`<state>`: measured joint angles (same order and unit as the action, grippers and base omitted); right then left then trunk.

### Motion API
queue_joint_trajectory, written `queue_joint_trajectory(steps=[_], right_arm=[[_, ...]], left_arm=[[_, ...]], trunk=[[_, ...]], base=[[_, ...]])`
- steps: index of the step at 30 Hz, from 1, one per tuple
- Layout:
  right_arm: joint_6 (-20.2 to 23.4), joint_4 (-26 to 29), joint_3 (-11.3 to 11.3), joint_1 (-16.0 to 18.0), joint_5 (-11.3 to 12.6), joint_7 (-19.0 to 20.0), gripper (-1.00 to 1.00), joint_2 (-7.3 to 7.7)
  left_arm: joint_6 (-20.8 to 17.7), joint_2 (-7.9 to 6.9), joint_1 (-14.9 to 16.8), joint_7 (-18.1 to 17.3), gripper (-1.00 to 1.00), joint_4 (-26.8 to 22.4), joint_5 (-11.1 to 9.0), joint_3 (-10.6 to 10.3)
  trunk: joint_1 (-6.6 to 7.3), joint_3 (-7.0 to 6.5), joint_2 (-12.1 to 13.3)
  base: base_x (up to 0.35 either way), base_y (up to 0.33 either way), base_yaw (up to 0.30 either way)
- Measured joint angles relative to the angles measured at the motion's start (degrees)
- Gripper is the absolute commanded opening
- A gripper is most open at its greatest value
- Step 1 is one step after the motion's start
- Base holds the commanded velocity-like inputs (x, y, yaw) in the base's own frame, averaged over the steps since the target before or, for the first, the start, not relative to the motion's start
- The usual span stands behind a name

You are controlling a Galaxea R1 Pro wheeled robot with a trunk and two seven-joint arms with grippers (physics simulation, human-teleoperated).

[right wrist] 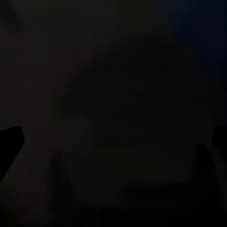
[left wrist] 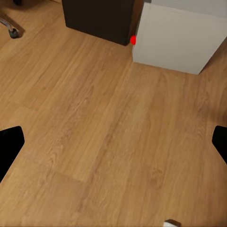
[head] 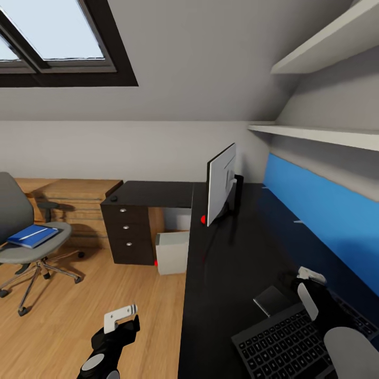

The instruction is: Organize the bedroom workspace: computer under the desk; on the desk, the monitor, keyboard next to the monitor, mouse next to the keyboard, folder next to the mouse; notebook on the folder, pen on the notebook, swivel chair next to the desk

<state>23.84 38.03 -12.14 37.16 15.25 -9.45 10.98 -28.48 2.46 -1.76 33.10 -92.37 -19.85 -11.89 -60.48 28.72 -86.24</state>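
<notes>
One glossy black L-shaped worktop (head: pixel 221 295) runs along the wall under a blue panel (head: pixel 321 205), and a dark unit with three silver-knobbed drawers (head: pixel 128 231) stands beneath its far wing. On the top stand one thin monitor (head: pixel 221 184), seen edge-on with a silver-grey back, one slim keyboard (head: pixel 287 347) with black keys at the near end, one small dark notebook (head: pixel 271 300) just beyond the keyboard, and one tiny dark mouse (head: pixel 113 198) above the drawers. One light grey boxy computer (head: pixel 172 252) sits on the wood floor (head: pixel 79 326) under the worktop, a red dot at its lower corner. One grey padded swivel chair (head: pixel 26 237) on a chrome star base stands well apart; its seat carries one flat blue folder (head: pixel 32 236) with one thin pale pen (head: pixel 34 232) lying on it. The left hand (head: pixel 121 316) hangs over bare floor, fingers spread wide and holding nothing. The right hand (head: pixel 308 287) hovers above the keyboard's far end; its camera is dark, so I cannot tell how far it is open.
</notes>
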Motion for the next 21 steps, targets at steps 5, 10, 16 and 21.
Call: queue_joint_trajectory(steps=[5,10,16,21], right_arm=[[2.4,0.8,-1.4,0.0,0.7,0.1,1.0,0.0],[3.7,1.5,-2.1,0.0,5.0,0.1,1.0,0.08],[3.8,1.5,-2.1,0.0,5.6,0.2,1.0,0.08],[3.9,2.2,-2.1,0.0,5.2,0.1,1.0,0.09]], left_arm=[[0.0,0.0,0.0,0.0,1.0,0.0,0.0,0.0],[-0.1,0.0,0.0,-0.1,1.0,0.0,0.0,0.0],[-0.1,0.0,0.0,-0.1,1.0,0.0,0.0,0.0],[-0.1,0.0,0.0,0.0,1.0,0.1,0.0,0.0]], trunk=[[-0.22,0.17,-0.4],[-0.22,0.17,-0.4],[-0.22,0.17,-0.4],[-1.1,0.89,-2.0]], base=[[0.0,0.0,0.0],[0.0,0.0,0.0],[0.0,0.0,0.0],[0.0,0.0,0.0]])
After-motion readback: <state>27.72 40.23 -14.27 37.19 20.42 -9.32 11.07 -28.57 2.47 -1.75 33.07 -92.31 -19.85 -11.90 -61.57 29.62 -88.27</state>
